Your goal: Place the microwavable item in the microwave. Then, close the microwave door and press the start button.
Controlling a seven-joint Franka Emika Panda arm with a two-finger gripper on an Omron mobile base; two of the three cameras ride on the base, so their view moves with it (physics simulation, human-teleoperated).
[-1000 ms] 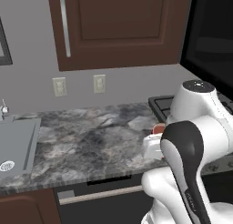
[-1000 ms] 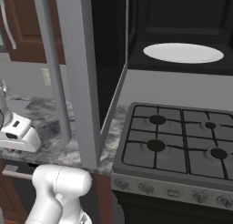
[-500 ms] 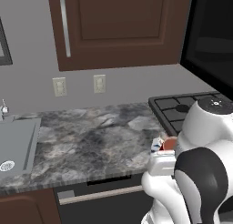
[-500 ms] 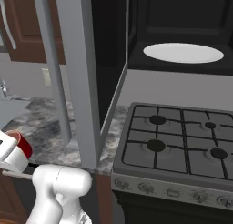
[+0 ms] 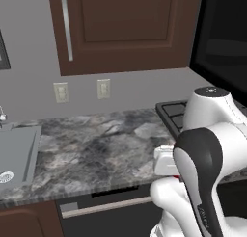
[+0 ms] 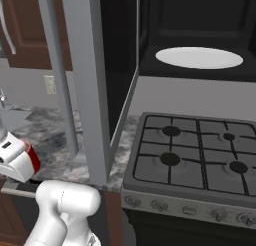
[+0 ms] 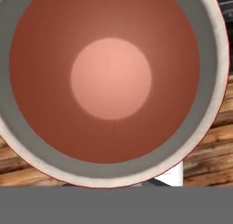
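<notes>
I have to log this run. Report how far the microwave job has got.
Done: the red cup looks lifted off the counter, close against the claw, which hides the grip itself; the hand view looks straight into its empty inside.
In hand: carrying it; it remains left of the open microwave door.
Left: setting it on the bare white turntable plate in the microwave, closing the door, pressing start.

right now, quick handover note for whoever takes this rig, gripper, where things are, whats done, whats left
Gripper: carrying the red cup; the hand view looks straight down into its mouth, but finger contact is hidden.
Cup: off the counter, left of the microwave door.
Microwave: door swung open, white turntable bare.
Done: cup picked up.
Left: set the cup on the turntable, close the door, press start.
</notes>
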